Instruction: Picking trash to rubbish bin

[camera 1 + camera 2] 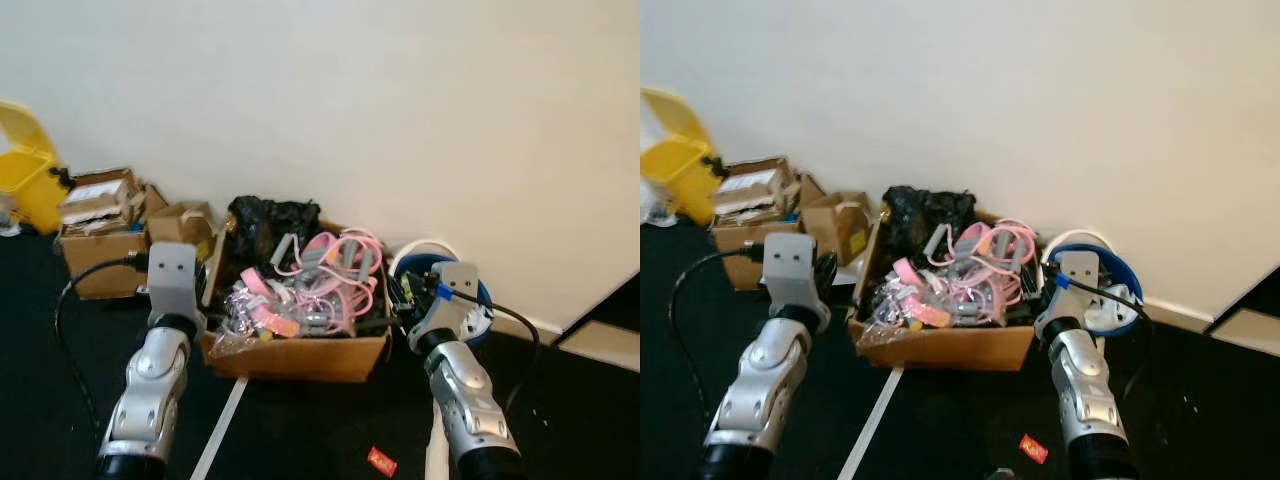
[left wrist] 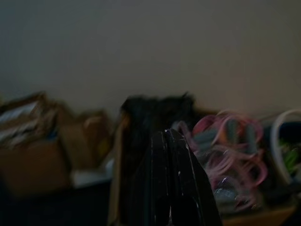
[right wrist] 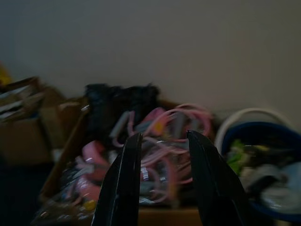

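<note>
Centre frame, a cardboard box (image 1: 300, 355) of pink cables stands against the wall, a blue rubbish bin (image 1: 1118, 290) at its right. A red scrap of trash (image 1: 381, 461) lies on the black floor, lower centre. The left end effector (image 2: 168, 141) is pressed together; the right end effector (image 3: 162, 141) is spread, empty.

The left gripper (image 2: 168, 136) has its jaws pressed together. Beyond it, blurred, a cardboard box (image 2: 117, 160) holds pink straps (image 2: 225, 141) and a black bag (image 2: 157, 110).
</note>
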Robot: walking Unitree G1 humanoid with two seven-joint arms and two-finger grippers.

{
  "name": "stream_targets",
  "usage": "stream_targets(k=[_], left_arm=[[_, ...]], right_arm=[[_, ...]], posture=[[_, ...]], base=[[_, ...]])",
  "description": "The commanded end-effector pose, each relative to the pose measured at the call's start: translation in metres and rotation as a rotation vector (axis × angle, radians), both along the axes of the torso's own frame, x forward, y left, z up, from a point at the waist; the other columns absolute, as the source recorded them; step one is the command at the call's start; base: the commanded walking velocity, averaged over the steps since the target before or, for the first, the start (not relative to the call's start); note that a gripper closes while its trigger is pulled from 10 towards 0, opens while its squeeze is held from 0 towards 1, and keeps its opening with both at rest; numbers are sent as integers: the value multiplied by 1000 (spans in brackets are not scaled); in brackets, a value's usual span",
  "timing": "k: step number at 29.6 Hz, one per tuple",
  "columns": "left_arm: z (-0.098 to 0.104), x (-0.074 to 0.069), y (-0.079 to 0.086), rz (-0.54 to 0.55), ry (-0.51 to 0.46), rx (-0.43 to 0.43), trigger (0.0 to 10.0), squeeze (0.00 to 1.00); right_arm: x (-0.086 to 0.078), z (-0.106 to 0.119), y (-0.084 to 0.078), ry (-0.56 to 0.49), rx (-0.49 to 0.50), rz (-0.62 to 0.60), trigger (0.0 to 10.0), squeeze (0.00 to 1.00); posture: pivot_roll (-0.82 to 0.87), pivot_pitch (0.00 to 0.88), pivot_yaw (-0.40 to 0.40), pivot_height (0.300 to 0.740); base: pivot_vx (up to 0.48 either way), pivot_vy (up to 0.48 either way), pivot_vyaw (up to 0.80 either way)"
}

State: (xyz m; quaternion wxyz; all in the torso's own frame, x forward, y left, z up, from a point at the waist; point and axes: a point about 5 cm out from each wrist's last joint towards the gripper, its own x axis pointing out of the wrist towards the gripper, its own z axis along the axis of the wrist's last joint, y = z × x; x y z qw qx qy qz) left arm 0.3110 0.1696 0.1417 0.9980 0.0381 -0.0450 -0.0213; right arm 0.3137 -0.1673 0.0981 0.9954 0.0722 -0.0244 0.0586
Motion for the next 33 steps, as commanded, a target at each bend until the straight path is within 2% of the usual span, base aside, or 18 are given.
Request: stream_targets(k=[1, 11, 20, 33], left_arm=[[-9, 1, 12, 23, 40, 29, 10000, 0], [-12, -4, 16, 70, 41, 13, 10000, 0], [-16, -7, 18, 80, 47, 12, 10000, 0], [-18, -8, 10, 57, 53, 0, 10000, 0]], right_arm=[[-4, -7, 2, 13, 12, -14, 10000, 0], [-7, -11, 2, 32, -5, 12, 10000, 0], [-6, -10, 2, 32, -4, 7, 10000, 0], [-9, -11, 1, 32, -12, 4, 10000, 0]], posture=[[48, 102, 48, 740], [59, 110, 5, 740], [55, 120, 6, 740], [41, 131, 5, 740]], base=[[0, 0, -644], [0, 0, -649], [0, 0, -652], [0, 0, -650]])
